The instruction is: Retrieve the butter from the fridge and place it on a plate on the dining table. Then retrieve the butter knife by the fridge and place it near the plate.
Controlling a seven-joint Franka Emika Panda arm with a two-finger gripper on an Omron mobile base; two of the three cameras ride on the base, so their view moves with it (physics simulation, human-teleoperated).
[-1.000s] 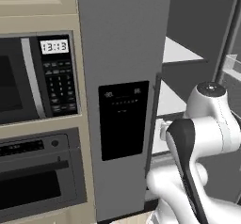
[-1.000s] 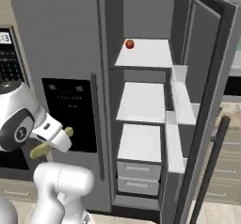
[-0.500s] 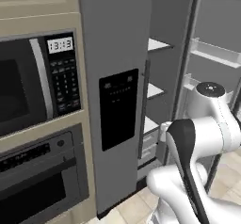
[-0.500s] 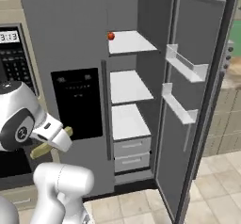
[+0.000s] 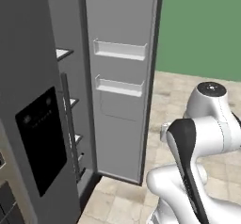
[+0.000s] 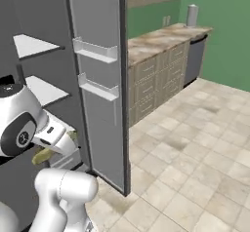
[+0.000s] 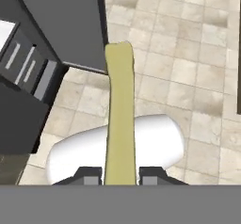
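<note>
In your hand view the claw point(image 7: 120, 175) sits at the bottom centre with its two dark fingertips point(image 7: 89, 175) closed tight against the sides of the butter point(image 7: 119, 119), a thin olive-yellow stick that runs from between them up the middle of the frame to well above centre. Behind the stick you see pale floor tiles point(image 7: 188, 53) across the upper right, and the dark grey fridge point(image 7: 56, 25) filling the upper left, its open door edge ending just beside the top of the butter. In your right base view the butter point(image 6: 43, 154) shows as a small yellowish stub at the left edge, just below the white wrist, low beside the fridge's open compartment. The fridge door point(image 6: 100, 94) stands swung wide in the left half of that view, its two inner bins one above the other, and white shelves point(image 6: 34, 46) show at upper left. A marbled counter point(image 6: 156, 38) over beige drawers runs along the green wall at upper right. In your left base view the fridge point(image 5: 42, 138) takes the left half, its black panel at lower left and its open door at centre.
</note>
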